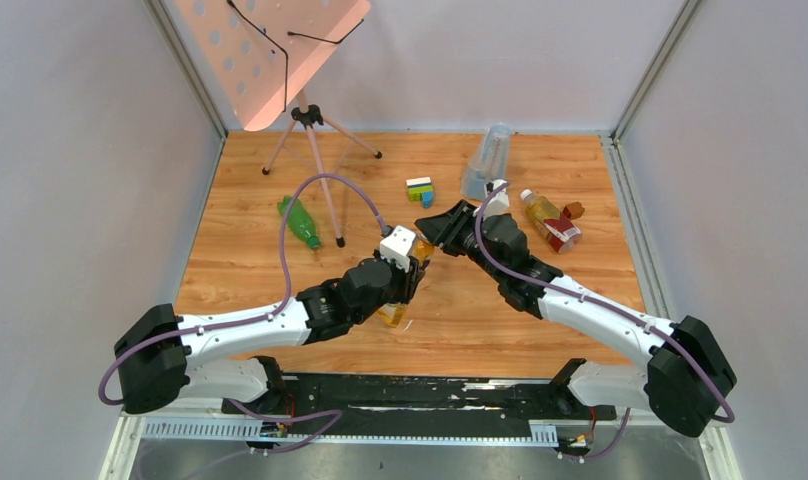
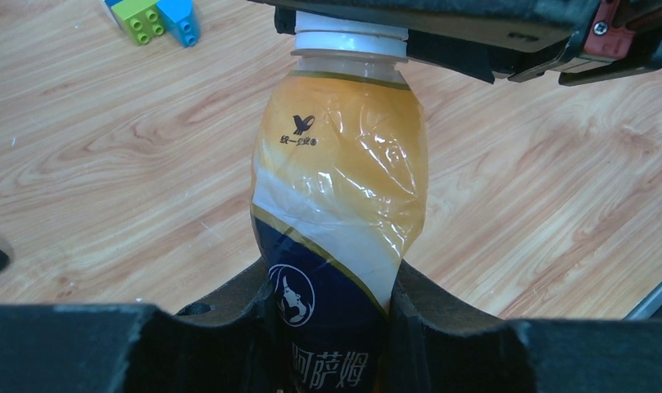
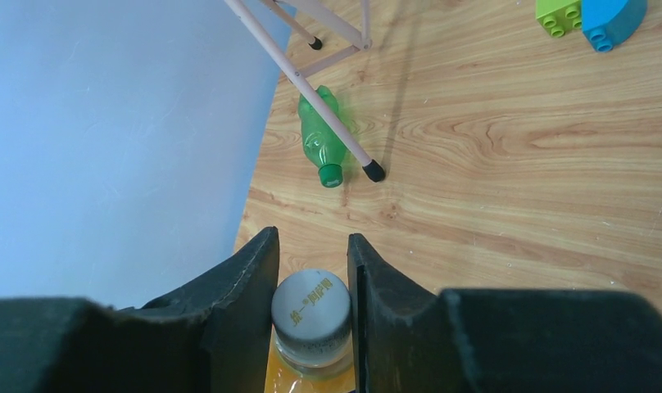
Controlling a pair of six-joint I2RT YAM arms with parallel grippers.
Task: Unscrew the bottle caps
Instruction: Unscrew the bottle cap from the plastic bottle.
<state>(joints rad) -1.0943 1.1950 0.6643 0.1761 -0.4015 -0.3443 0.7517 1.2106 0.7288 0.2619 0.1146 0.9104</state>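
2 grippers held 1 amber bottle [image 2: 340, 164], which the left gripper [image 2: 328, 303] clenched by its lower body. At its top end, the right gripper [image 3: 311, 270] pinched the white cap [image 3: 311, 307] between its fingers.

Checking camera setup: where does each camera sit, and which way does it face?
Top external: above and behind, looking down on the table; both arms show.
Left wrist: on left arm, facing the yellow-label bottle in the left tool.
Right wrist: on right arm, looking down on the white cap inside the right tool.
Shared: both wrist views show that cap.
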